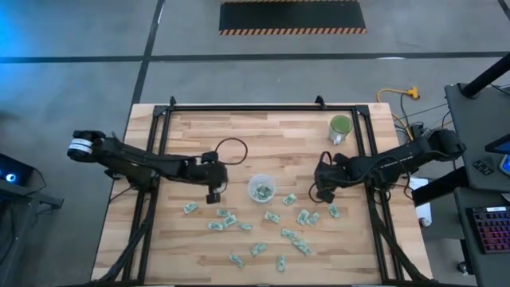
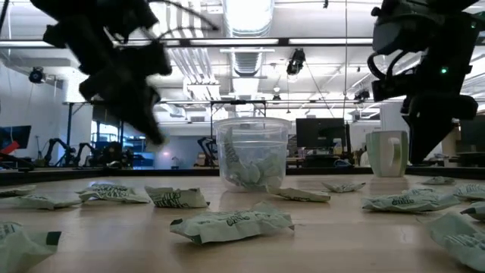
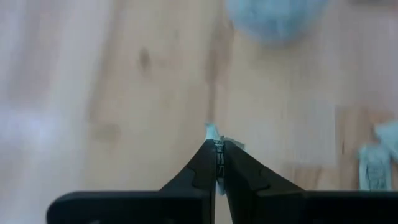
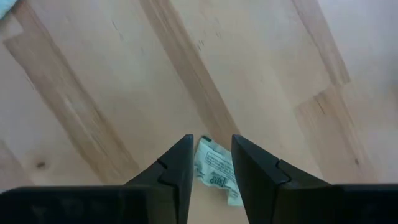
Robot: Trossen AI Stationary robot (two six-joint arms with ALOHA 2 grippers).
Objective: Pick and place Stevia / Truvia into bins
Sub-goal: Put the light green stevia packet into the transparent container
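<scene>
Left gripper [image 1: 213,194] over bare wood left of the cup, above the tabletop. Jaws pinched nearly together on one pale packet [image 3: 214,138], only its edge poking out past the fingertips [image 3: 208,163]; rest of it hidden. Blurred dark shape in the low view.

Clear plastic cup [image 1: 261,189] at table centre, a few packets inside [image 2: 250,168], count hard to tell through the wall.

Loose Stevia packets [image 1: 225,218] scattered below and to the right of the cup, nearest ones in the low view crumpled [image 2: 233,223].

Right gripper [image 1: 324,192] right of the cup. Jaws slightly apart, a packet [image 4: 214,167] between them, lower end cut off; whether touched, cannot tell.

Green mug [image 1: 340,127] near the far right corner.
</scene>
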